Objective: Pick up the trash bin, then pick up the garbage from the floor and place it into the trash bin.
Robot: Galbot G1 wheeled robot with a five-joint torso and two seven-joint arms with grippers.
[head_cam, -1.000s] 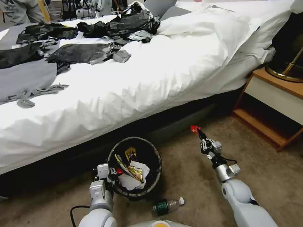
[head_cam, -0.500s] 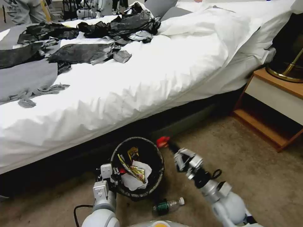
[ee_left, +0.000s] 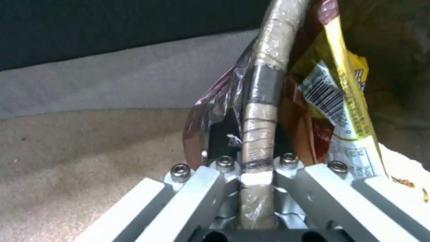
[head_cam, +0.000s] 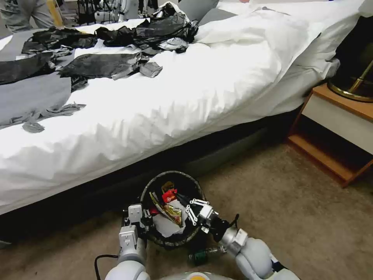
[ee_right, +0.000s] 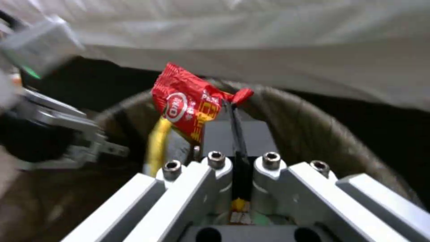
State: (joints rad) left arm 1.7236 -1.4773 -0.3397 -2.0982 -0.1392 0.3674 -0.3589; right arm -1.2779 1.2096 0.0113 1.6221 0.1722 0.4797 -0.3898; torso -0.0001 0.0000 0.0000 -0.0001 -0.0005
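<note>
Head view: right tool [head_cam: 179, 199] pinches red wrapper [head_cam: 168, 195] over bin [head_cam: 194, 186] | left tool [head_cam: 143, 217] clamps bin rim | wrapper light, crinkly; hold at corner.

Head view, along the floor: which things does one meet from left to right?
Left end effector on the rim → trash bin → red wrapper held by the right end effector → nightstand.

Right pincer [ee_right: 236, 111] closed on red wrapper [ee_right: 188, 107], above the trash bin [ee_right: 309, 117] rim
</note>
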